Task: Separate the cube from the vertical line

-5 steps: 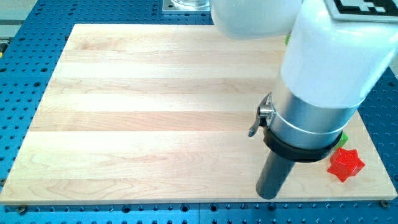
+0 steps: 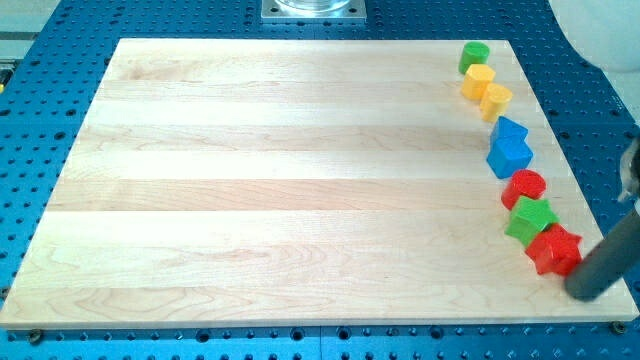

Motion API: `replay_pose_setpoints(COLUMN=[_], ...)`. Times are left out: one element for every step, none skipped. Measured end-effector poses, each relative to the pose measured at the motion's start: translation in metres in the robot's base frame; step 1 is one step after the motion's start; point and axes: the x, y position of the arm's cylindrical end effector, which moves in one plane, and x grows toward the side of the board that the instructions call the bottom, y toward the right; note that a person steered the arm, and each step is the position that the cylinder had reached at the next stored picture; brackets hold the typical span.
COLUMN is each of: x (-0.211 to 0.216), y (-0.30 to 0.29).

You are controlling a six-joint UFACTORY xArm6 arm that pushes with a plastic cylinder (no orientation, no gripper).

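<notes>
Several blocks stand in a near-vertical line along the board's right edge. From the top they are a green cylinder (image 2: 474, 55), a yellow block (image 2: 479, 80), a second yellow block (image 2: 495, 101), a blue block (image 2: 508, 130), a blue cube (image 2: 510, 156), a red cylinder (image 2: 524, 187), a green star (image 2: 530, 219) and a red star (image 2: 555, 250). The blue cube touches the blue block above it. My tip (image 2: 587, 292) is at the view's bottom right, just right of and below the red star, close to it. It is far below the blue cube.
The wooden board (image 2: 260, 180) lies on a blue perforated table (image 2: 40, 60). A metal mount (image 2: 314, 10) sits at the view's top edge. The dark rod (image 2: 615, 255) slants in from the view's right edge.
The arm has swung out to the view's right and now uncovers the whole line of blocks. My tip has moved right, from left of the red star to its right.
</notes>
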Motion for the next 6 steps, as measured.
replay_pose_setpoints(x=[-0.016,-0.074,-0.156,-0.151,-0.140,-0.164], y=[0.001,0.061,0.030,-0.014,-0.097,-0.114])
